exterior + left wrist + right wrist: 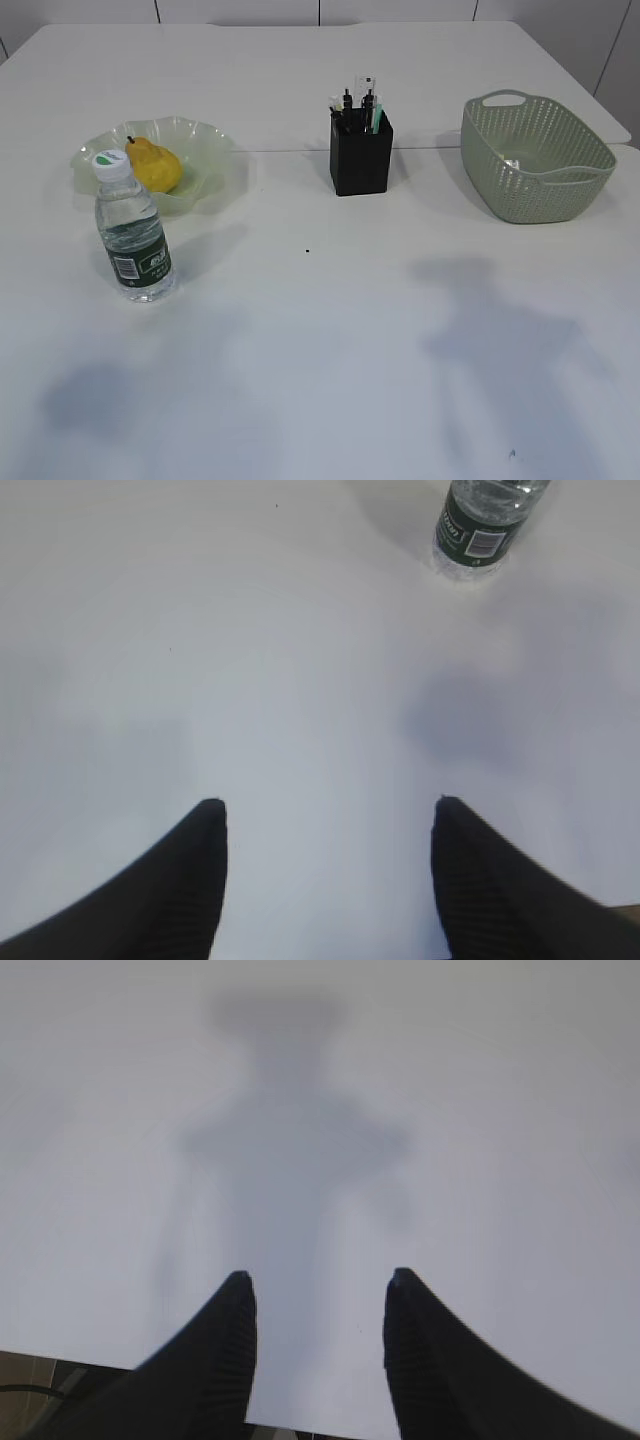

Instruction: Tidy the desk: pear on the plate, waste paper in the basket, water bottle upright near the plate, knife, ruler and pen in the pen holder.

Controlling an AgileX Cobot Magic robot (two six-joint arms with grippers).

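A yellow pear (156, 165) lies on the pale green glass plate (220, 160) at the left. A clear water bottle (132, 230) with a green label stands upright just in front of the plate; its base also shows in the left wrist view (480, 530). The black pen holder (361, 152) stands mid-table with several items sticking out of its top. The green woven basket (536, 158) stands at the right; something pale shows inside it. My left gripper (328, 810) is open and empty above bare table. My right gripper (318, 1282) is open and empty above bare table. Neither arm shows in the exterior view.
The white table (330, 330) carries two arm shadows in front. Its near edge shows at the bottom of the right wrist view (60, 1365). A seam runs across the table behind the pen holder.
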